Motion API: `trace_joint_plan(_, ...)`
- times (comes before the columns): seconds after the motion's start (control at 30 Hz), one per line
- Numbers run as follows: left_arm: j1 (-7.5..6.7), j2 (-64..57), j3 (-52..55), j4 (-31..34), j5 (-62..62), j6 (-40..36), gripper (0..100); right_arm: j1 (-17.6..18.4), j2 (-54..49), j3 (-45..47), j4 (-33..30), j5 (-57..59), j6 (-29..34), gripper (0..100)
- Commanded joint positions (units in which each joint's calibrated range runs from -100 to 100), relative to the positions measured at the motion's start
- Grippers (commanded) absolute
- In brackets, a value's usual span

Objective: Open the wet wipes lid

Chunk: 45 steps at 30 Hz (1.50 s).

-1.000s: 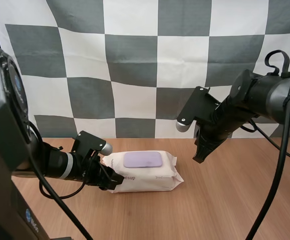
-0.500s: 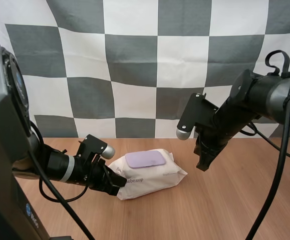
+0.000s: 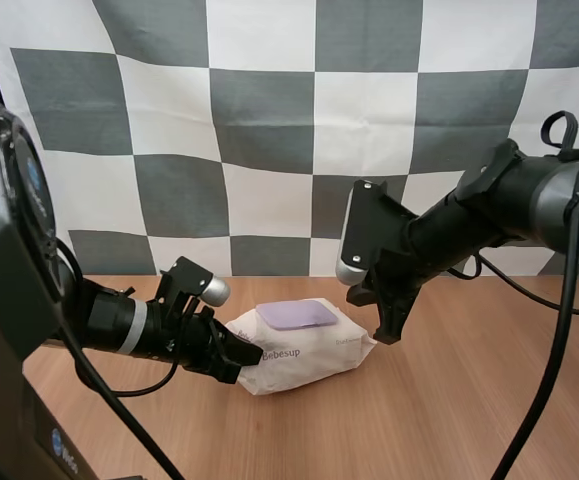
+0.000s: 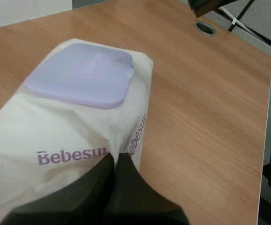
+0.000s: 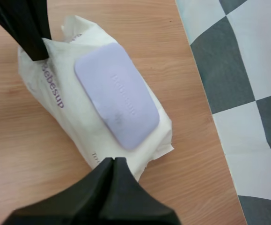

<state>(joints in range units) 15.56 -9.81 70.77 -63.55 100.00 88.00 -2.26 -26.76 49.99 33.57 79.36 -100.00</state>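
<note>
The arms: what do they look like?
Both are mostly black. The left arm has a white band and a silver knob near its wrist; the right arm has a silver knob too. The left gripper and right gripper have black tapering fingers.

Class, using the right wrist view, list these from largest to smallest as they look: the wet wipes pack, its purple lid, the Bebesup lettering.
1. wet wipes pack, largest
2. purple lid, covering part of the pack's top
3. Bebesup lettering, smallest, printed beside the lid
All three sit on one pack, so nearness hardly skews this.

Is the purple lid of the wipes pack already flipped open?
No, the purple lid lies flat and shut on top of the wipes pack.
</note>
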Motion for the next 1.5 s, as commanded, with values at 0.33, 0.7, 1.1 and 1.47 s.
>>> trace_joint_plan(0.33,-0.03,-0.3,0.0,0.1,0.0,-1.4,0,10.7,-1.6,14.1,5.3,-47.4,0.0,0)
trace_joint_plan(0.7,-0.03,-0.3,0.0,0.5,0.0,-1.4,0,11.2,-1.7,15.1,6.7,-41.1,0.0,0)
trace_joint_plan(1.1,-0.03,-0.3,0.0,0.5,0.0,-1.4,0,11.2,-1.7,15.7,9.6,-36.5,0.0,27)
trace_joint_plan(1.47,-0.03,-0.3,0.0,1.2,0.0,-1.6,0,11.2,1.4,18.2,9.7,-43.3,0.0,35)
